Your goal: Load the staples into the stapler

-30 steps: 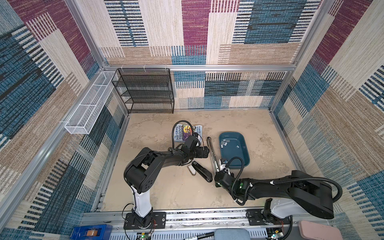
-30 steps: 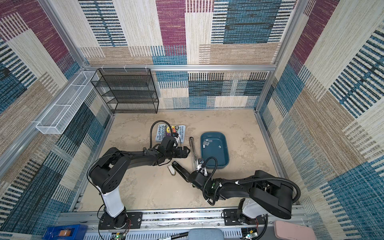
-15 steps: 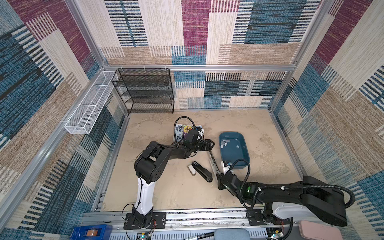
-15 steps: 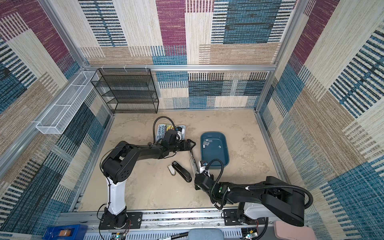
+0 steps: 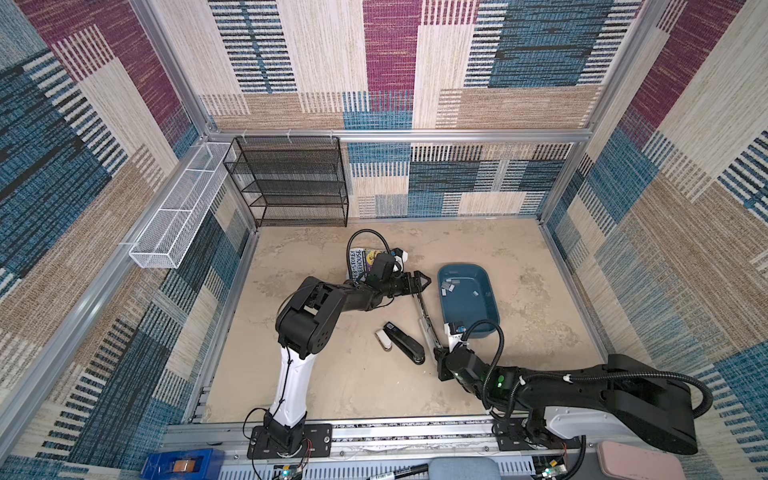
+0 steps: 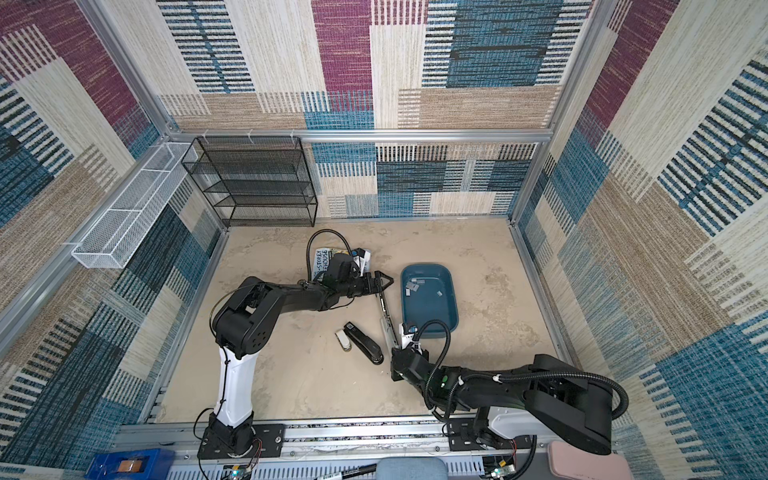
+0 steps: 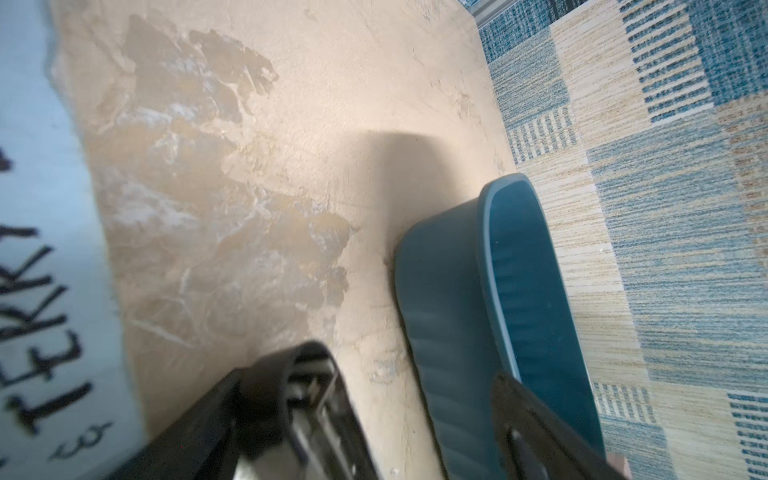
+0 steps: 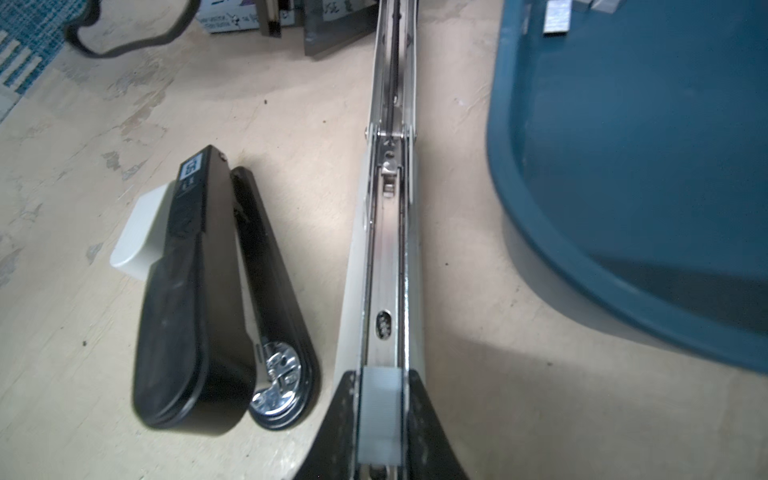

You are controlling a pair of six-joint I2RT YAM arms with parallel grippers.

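The stapler [image 5: 426, 322] [image 6: 387, 318] lies folded out flat beside the blue tray, its metal channel [image 8: 390, 249] facing up. My right gripper [image 5: 439, 356] [image 8: 380, 419] is shut on the channel's near end, where a grey strip of staples [image 8: 380, 415] lies. More staples [image 5: 451, 286] [image 6: 413, 284] lie loose in the tray. My left gripper [image 5: 422, 282] [image 6: 384, 281] [image 7: 407, 415] stands open at the stapler's far tip. The tip shows blurred beside one of its fingers [image 7: 282, 390], and nothing is gripped.
The blue tray [image 5: 490, 307] [image 7: 449, 316] sits right of the stapler. A second, black stapler [image 5: 405, 344] [image 8: 199, 291] lies on its side to the left, a small white block [image 5: 383, 338] against it. A book [image 5: 359, 264] lies behind my left gripper. A black wire rack [image 5: 291, 183] stands at the back.
My left gripper has slid right and away, to the stapler's far tip by the tray. My right arm's elbow has swung right; its gripper stays shut at the near end.
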